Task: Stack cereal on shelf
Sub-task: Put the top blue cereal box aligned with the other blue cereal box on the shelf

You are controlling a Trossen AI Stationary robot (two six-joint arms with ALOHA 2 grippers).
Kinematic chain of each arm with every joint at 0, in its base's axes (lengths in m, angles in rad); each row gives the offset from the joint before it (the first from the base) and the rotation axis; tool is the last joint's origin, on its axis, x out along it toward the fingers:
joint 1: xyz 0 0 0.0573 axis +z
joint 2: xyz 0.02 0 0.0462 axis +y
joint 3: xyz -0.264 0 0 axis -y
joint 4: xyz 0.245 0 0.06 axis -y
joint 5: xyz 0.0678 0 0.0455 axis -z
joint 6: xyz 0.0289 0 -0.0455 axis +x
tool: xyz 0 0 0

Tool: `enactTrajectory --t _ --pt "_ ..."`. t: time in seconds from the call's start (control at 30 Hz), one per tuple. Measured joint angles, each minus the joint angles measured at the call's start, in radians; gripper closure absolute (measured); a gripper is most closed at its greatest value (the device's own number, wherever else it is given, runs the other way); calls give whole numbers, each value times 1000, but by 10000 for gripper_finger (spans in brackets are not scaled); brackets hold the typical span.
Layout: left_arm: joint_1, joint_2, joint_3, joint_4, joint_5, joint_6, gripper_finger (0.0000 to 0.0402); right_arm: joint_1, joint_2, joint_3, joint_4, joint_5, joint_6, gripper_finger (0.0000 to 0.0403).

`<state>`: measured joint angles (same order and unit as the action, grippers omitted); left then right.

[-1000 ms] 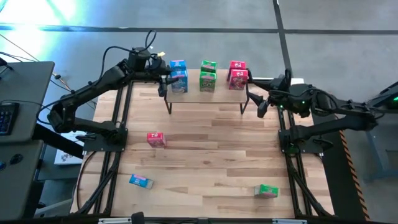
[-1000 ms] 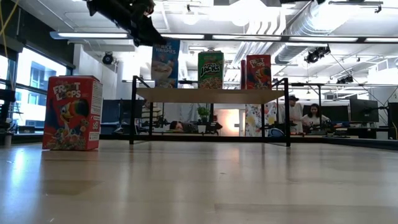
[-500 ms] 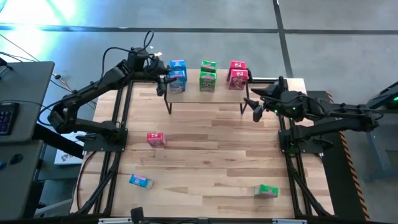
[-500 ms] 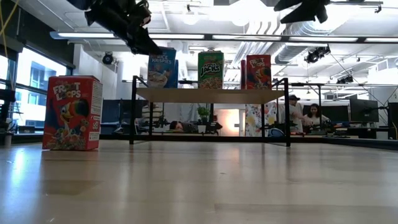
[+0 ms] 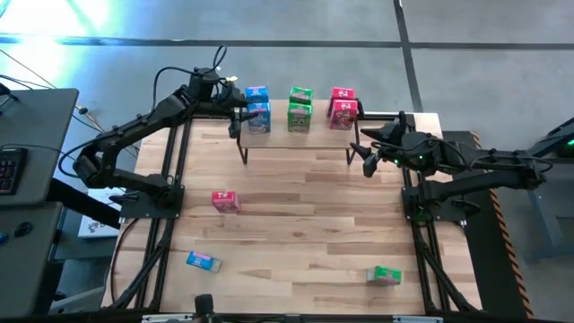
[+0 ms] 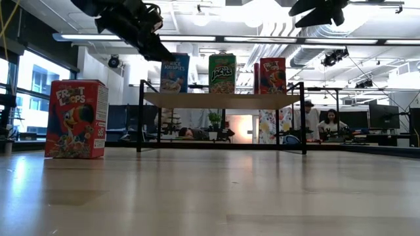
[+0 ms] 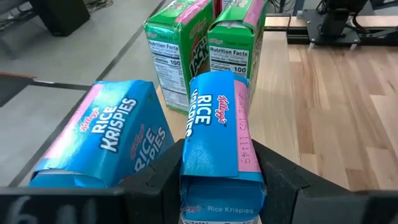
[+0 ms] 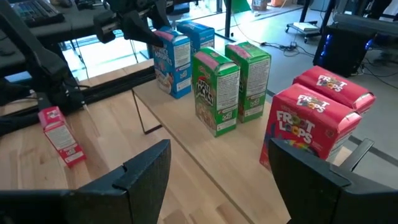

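The shelf (image 5: 318, 127) stands at the table's far edge. One blue (image 5: 257, 93), two green (image 5: 300, 105) and two red cereal boxes (image 5: 343, 104) stand upright on its plank (image 6: 223, 99). My left gripper (image 5: 239, 117) is at the shelf's left end, shut on a second blue box (image 7: 217, 118), in front of the first blue box (image 7: 102, 140). My right gripper (image 5: 366, 164) hovers open above the table off the shelf's right end, with nothing between its fingers (image 8: 149, 171). My left gripper pinches the blue box between its two fingers (image 7: 168, 180), one on each broad face, with the narrow printed side (image 7: 214, 115) showing between them. It comes from the table's left, slanting a little down. The box (image 6: 174, 72) is upright, its bottom at the plank's top; whether it rests there I cannot tell.
Three more boxes are on the tabletop: a red one (image 5: 224, 199) at mid-left, a blue one (image 5: 204, 261) lying near the front left, a green one (image 5: 384, 275) lying near the front right. The shelf's thin black legs (image 6: 140, 118) stand on the table.
My left gripper has kept the blue box at the plank's level. The box leaned over and now stands upright again. My right gripper has sunk a little, staying open.
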<state>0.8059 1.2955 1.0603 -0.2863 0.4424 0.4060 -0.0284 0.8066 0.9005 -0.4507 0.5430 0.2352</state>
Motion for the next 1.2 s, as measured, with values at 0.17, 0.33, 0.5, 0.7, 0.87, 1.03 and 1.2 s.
enactTrajectory --t 0.17,0.33,0.5,0.7,0.87,1.03,1.2 --pt "0 0 0 -2 -3 8 257 0 0 0 0 -1 0 141" --pt "1 0 0 -2 -4 8 257 0 0 0 0 -1 19 141" --pt "1 0 0 -4 -4 8 257 0 0 0 0 -1 19 141" --pt "1 0 0 -5 -5 8 257 0 0 0 0 -1 19 141" --pt "1 0 1 -6 -7 0 257 0 0 0 0 -1 19 141" --pt "1 0 1 -8 -7 -8 257 0 0 0 0 -1 18 141" --pt "1 0 2 -17 -7 -8 257 0 0 0 0 -1 19 141"
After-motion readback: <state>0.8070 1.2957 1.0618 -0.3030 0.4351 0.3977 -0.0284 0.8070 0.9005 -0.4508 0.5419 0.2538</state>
